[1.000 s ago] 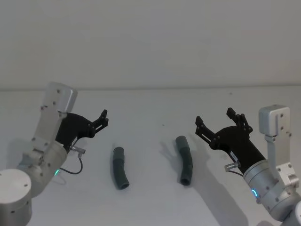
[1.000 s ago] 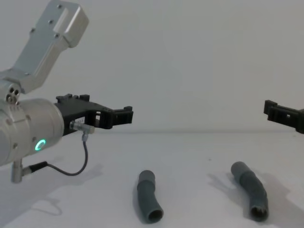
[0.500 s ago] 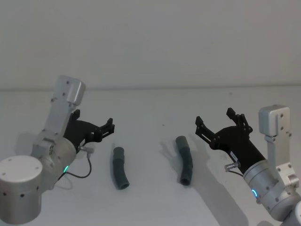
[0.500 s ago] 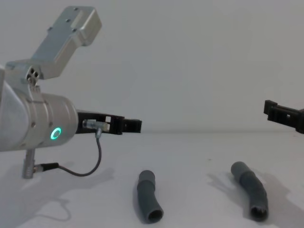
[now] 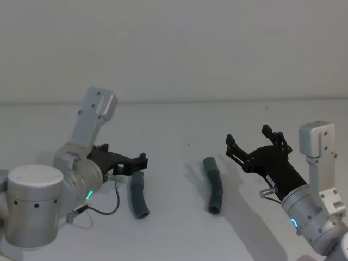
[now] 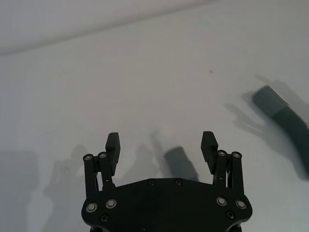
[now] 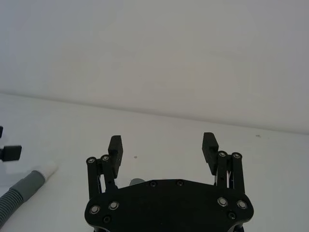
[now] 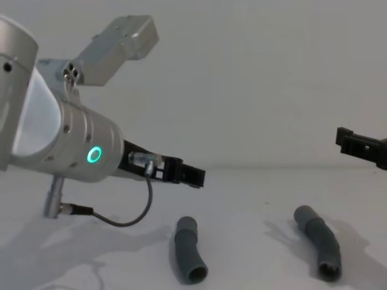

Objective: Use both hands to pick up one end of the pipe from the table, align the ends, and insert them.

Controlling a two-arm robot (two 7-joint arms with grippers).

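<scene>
Two parts are to be joined: the shorter piece point(image 5: 137, 194), on the robot's left, and the longer piece point(image 5: 214, 186), on its right. Both lie flat on the white surface point(image 5: 179, 239), well apart and roughly parallel, and neither is held. The right wrist view shows a white tip point(image 7: 46, 170) on one end of the ribbed shorter piece. The chest view shows the near end of the longer piece as an open collar point(image 8: 328, 270).

Handling, as judged: both pieces look light and fairly stiff at the ends, with some give likely in the ribbed middle. Round bodies may roll under a one-sided push. Smooth ends may slip; the ribs should give better purchase. Take hold on the ribbed section close to the mating end, leaving the tip and the collar free.

The left gripper point(image 5: 138, 162) hovers above the far end of the shorter piece, fingers spread, not touching it. The right gripper point(image 5: 248, 135) hangs raised, to the right of the longer piece and clear of it, fingers spread and holding nothing.
</scene>
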